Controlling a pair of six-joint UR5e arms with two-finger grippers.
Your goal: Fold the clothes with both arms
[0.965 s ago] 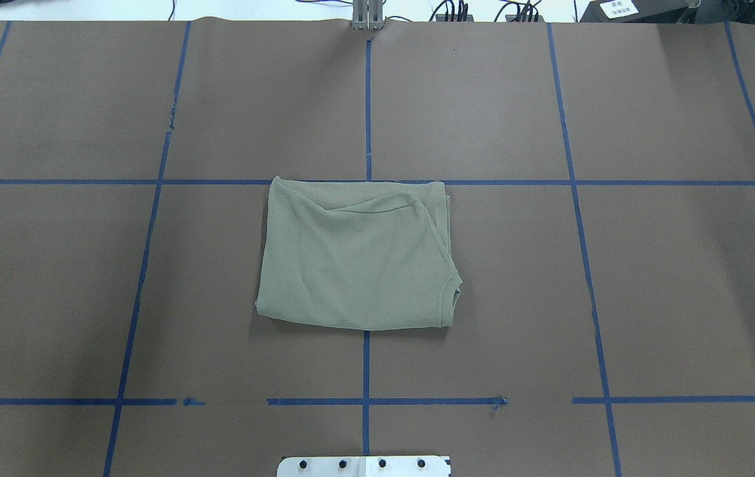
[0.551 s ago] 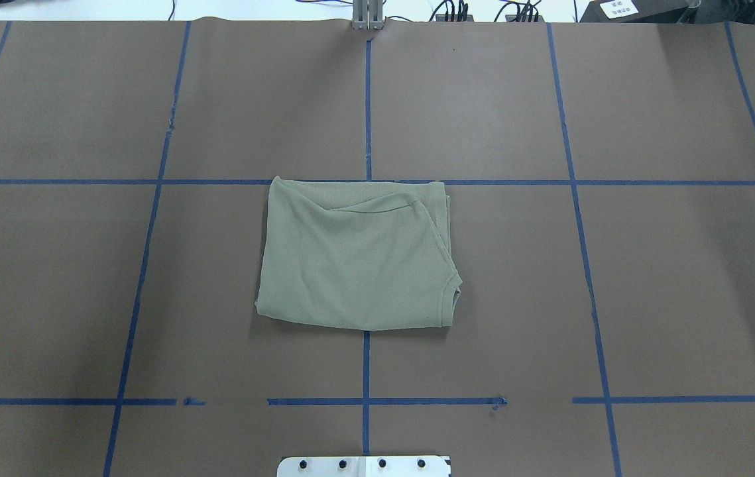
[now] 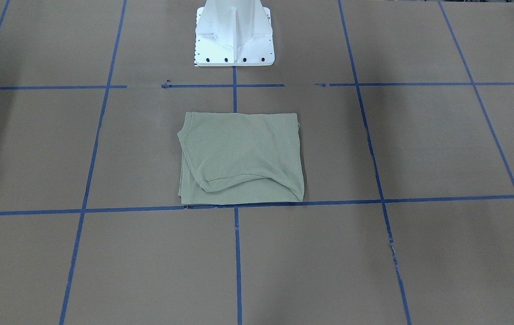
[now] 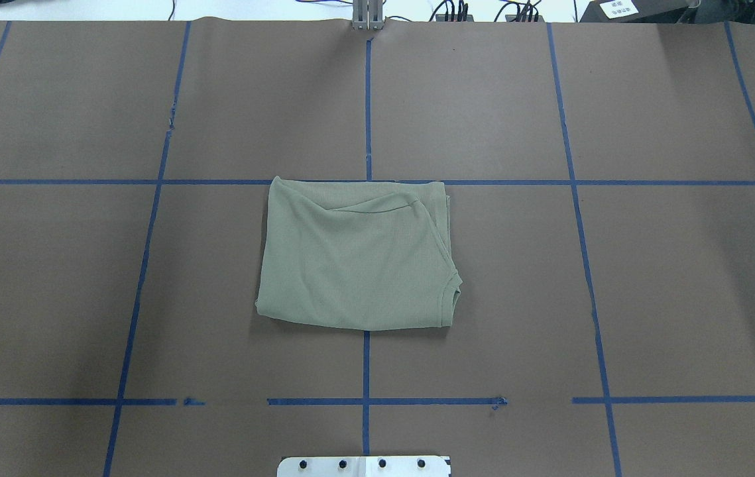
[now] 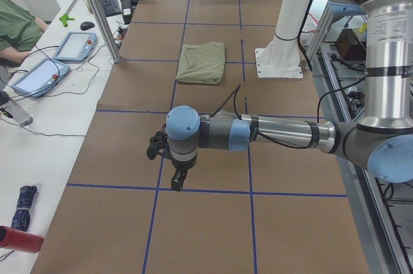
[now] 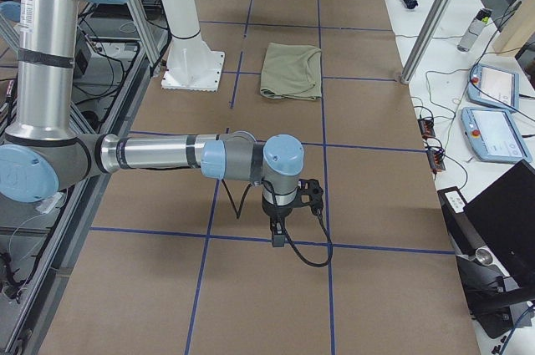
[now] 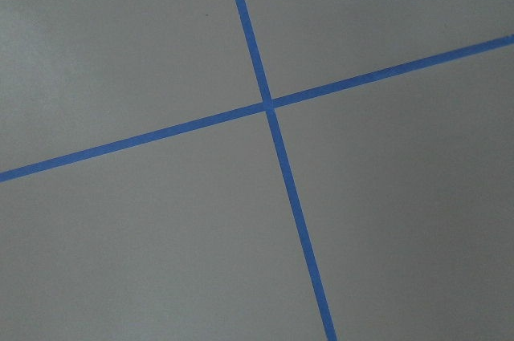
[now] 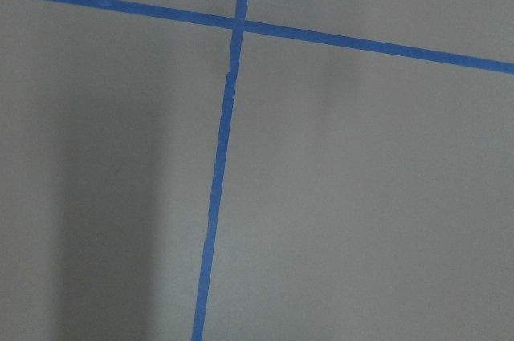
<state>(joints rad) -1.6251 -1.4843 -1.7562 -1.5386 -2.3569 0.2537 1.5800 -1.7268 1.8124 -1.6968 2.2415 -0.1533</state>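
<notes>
The sage-green shirt (image 4: 357,258) lies folded into a flat rectangle at the table's middle, its collar at the near right corner. It also shows in the front view (image 3: 241,158) and in both side views (image 5: 202,62) (image 6: 291,71). My left gripper (image 5: 177,180) hangs over the brown paper far to the left of the shirt, and I cannot tell whether it is open. My right gripper (image 6: 278,238) hangs far to the right of the shirt, and I cannot tell its state either. Neither touches the shirt. Both wrist views show only paper and blue tape.
The white pedestal base (image 3: 234,31) stands just in front of the shirt. Blue tape lines (image 4: 367,99) grid the brown paper. Teach pendants (image 5: 74,45) (image 6: 493,134), metal posts (image 5: 97,9) and a seated person (image 5: 16,26) are on the operators' side.
</notes>
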